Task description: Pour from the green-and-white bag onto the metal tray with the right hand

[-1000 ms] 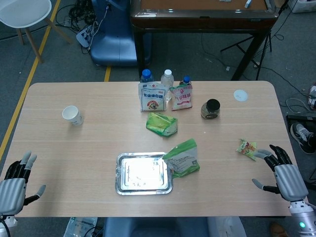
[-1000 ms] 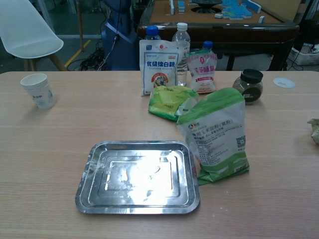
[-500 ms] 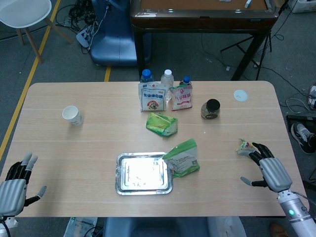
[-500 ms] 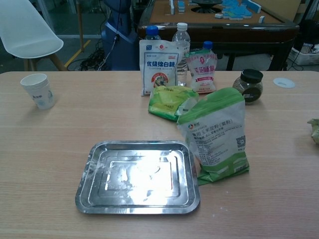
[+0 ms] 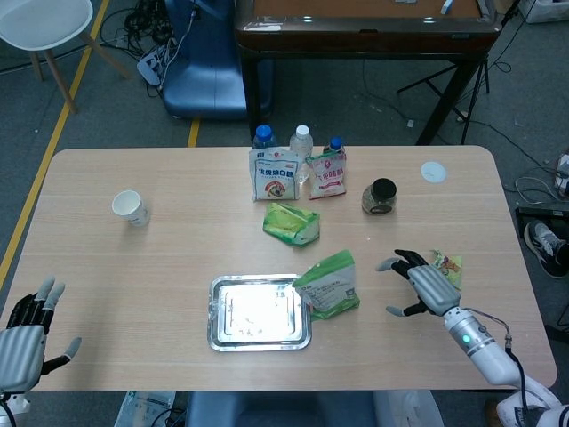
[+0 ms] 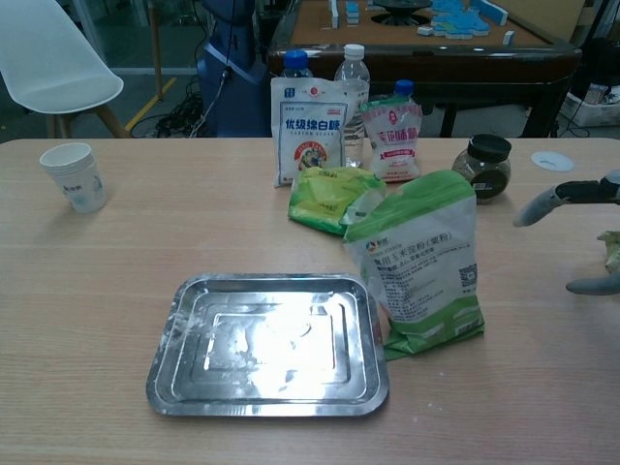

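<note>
The green-and-white bag (image 5: 328, 285) (image 6: 419, 260) stands upright on the table, touching the right edge of the metal tray (image 5: 259, 312) (image 6: 267, 345). The tray's shiny bottom shows only faint pale smears. My right hand (image 5: 420, 281) (image 6: 579, 234) hovers over the table to the right of the bag, open, fingers spread toward it, a clear gap between them. Only its fingertips show at the right edge of the chest view. My left hand (image 5: 25, 331) hovers open at the table's near left corner, holding nothing.
A smaller green pouch (image 5: 291, 223) lies just behind the bag. Two white pouches (image 5: 275, 173) and bottles (image 5: 301, 140) stand at the back, a dark jar (image 5: 380, 197) to their right. A paper cup (image 5: 131, 208) is at left, a crumpled wrapper (image 5: 445, 264) beside my right hand.
My right hand has swept left from the table's right edge, past the crumpled wrapper, toward the green-and-white bag, and now enters the chest view. The left hand has barely moved.
</note>
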Available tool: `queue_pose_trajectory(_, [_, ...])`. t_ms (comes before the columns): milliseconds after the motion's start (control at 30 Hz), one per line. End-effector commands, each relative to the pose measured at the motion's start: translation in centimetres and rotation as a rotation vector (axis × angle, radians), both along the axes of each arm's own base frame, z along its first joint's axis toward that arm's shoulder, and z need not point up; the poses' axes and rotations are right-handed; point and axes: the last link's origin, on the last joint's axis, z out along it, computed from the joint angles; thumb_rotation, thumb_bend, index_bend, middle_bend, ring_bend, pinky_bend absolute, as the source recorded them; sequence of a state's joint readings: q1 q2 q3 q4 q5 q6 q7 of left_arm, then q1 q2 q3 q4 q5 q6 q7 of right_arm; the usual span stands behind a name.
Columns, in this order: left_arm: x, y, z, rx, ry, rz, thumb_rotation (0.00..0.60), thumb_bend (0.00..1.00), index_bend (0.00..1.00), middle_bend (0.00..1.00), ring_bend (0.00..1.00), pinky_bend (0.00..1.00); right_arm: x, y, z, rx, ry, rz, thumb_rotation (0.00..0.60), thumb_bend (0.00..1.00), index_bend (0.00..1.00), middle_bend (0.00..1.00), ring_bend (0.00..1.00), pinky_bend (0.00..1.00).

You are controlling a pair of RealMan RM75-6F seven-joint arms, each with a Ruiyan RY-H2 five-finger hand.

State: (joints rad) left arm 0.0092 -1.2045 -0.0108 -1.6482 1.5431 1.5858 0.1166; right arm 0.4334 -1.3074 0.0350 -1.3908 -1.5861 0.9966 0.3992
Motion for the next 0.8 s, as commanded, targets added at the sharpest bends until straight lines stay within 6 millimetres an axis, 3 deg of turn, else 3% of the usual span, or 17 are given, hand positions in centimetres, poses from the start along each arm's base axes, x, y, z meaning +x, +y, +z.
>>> queue_pose_trajectory(33, [0.0,0.0,0.0,-0.002,0.002,0.001,0.600,0.23,0.02,0.00,0.08,0.06,0.4,-0.7,-1.4,0.030,-0.025,0.008,0.600,0.00,0.26,0.23,0.07,0.05])
queue_pose_trajectory(633, [0.1,0.0,-0.2,-0.013,0.009,0.004,0.600,0.23,0.02,0.00,0.08,0.06,1.0,-2.1,-7.4,0.120,-0.151,0.043,0.600,0.00,0.26,0.24,0.07,0.05])
queue_pose_trajectory(800, [0.2,0.1,-0.2,-0.014,0.010,0.004,0.600,0.23,0.02,0.00,0.08,0.06,0.9,-2.1,-8.4,0.129,-0.195,0.055,0.600,0.01,0.27,0.28,0.09,0.05])
